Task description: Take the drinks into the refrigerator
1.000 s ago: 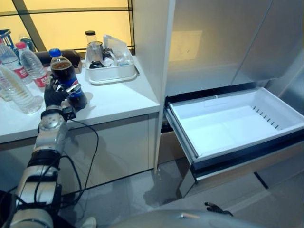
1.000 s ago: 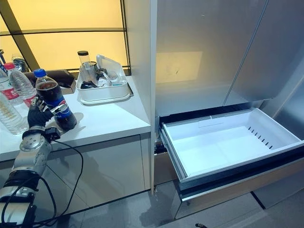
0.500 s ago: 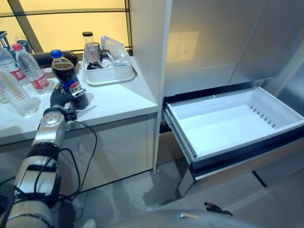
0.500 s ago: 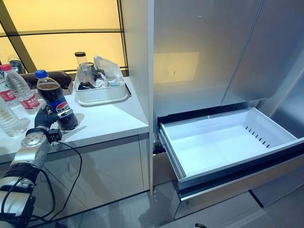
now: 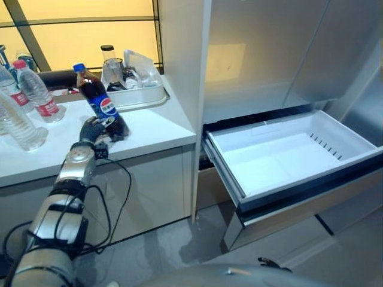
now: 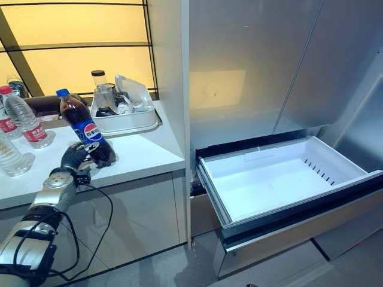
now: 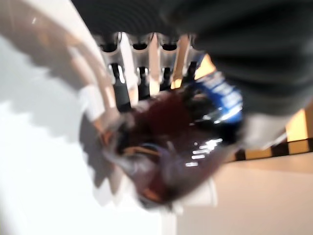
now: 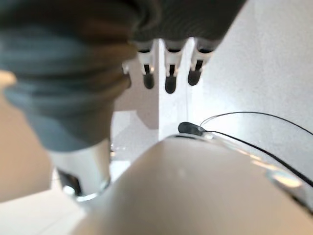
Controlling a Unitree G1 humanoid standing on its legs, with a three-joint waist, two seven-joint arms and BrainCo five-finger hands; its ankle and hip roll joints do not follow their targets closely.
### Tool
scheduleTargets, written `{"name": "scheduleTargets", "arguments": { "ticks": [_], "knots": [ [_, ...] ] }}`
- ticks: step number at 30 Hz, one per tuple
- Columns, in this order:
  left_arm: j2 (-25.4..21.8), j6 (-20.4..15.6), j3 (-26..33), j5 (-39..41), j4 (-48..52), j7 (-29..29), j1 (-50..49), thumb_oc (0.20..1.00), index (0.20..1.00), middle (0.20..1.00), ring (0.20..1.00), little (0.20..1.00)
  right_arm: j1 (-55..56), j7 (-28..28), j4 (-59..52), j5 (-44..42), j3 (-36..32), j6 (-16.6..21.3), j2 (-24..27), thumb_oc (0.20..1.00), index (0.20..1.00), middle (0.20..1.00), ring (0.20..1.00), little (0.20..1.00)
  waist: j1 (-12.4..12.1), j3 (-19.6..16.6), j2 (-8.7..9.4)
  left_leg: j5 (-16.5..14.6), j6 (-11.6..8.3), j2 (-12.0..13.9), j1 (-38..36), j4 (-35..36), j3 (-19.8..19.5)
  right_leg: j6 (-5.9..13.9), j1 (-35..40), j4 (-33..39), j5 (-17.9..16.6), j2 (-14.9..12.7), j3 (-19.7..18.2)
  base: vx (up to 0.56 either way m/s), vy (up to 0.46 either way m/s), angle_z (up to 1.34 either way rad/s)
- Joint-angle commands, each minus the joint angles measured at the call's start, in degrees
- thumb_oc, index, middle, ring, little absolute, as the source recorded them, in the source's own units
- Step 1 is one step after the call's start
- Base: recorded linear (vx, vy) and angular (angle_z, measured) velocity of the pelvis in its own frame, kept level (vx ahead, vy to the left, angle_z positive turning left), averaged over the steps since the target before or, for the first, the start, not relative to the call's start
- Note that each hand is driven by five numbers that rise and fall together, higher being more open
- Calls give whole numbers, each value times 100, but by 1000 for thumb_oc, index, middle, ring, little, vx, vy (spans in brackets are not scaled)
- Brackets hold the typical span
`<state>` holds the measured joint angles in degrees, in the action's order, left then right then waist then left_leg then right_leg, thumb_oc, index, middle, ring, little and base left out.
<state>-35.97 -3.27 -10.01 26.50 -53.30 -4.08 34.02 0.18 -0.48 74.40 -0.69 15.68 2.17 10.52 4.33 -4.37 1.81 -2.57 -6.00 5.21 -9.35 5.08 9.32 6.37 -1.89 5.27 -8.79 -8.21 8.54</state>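
The left hand (image 5: 94,130) has its fingers (image 7: 145,78) half open and still closing round the lower body of a dark cola bottle with a blue cap and blue label (image 5: 99,104). The bottle leans with its cap toward the far left and its base by the hand, over the white surface (image 5: 146,128); whether the base touches the surface I cannot tell. The left wrist view shows the same hand from close by, the dark bottle (image 7: 171,147) pressed against the fingers.

The right hand (image 8: 168,68) hangs low with its fingers straight and relaxed, holding nothing, above grey floor (image 8: 254,63).

On the far side of the surface, just behind the cola bottle, sits a white rectangular plastic tray (image 5: 139,95) holding a glass jar with a black lid (image 5: 111,66) and other small items too jumbled to tell apart. At the far left stand three clear plastic water bottles, one with a red cap and red label (image 5: 37,92), one plain and nearest (image 5: 18,122), and a third cut off at the edge (image 5: 5,72). A dark, low object (image 5: 57,79) lies behind them.

To the right, past a white upright panel (image 5: 182,60), the silver refrigerator (image 5: 269,48) has one white drawer (image 5: 287,155) pulled out, and it is bare inside. The cola bottle is well apart from it, with the panel between.
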Motion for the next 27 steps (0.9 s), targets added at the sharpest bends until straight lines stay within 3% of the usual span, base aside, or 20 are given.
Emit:
{"name": "scheduleTargets", "arguments": {
  "ticks": [1,18,27],
  "knots": [
    [-88,-508,365,92,-25,-101,977,200,200,200,200,200,-167,-44,324,-46,236,39,-16,1000,1000,1000,1000,1000,302,265,-65,-130,375,-417,234,-8,-165,145,684,-27,596,221,259,0,0,0],
    [-192,-659,465,-112,441,-215,652,200,200,200,200,200,-127,-6,259,-36,156,77,46,1000,1000,1000,1000,1000,265,285,-19,-128,381,-416,254,-8,-212,141,676,-27,592,219,274,0,0,0],
    [-115,-773,572,174,736,-231,576,200,200,200,200,200,-137,-4,240,-48,146,94,53,1000,1000,1000,1000,1000,247,295,-17,-127,379,-420,260,-8,-217,140,682,-27,591,216,280,0,0,0]
  ]
}}
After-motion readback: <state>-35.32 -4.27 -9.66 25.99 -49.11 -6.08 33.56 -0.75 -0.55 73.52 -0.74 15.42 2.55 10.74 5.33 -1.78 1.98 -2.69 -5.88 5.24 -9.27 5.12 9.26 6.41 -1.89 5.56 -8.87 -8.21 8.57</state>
